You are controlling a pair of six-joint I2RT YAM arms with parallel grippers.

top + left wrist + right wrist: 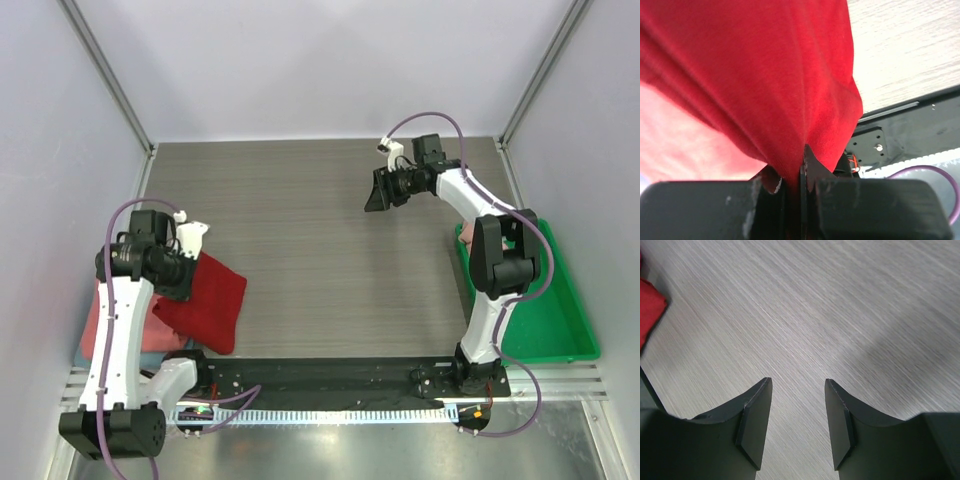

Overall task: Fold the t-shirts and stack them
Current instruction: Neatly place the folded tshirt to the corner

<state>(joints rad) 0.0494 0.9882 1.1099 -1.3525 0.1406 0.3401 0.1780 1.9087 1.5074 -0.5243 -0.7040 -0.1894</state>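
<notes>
The red shirt point(210, 300) is soft, light and floppy, so it sags and bunches wherever I pinch it. It sits folded by the tabletop's point(320, 250) left edge, toward the near corner, partly over the pink shirts point(92, 322). My left gripper point(801, 175) is clamped tight on a gathered fold of it. I'd say grabbing an edge through all the layers works best. My right gripper point(797, 425) hangs partly open and empty over the far right side, with a green tray point(565, 335) along the right edge.

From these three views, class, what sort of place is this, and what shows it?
Probably a robot lab cell, not a home: a left arm and right arm bolted at the edge of a wood-grain table, bare white panel walls in metal framing, and a green plastic tray.
</notes>
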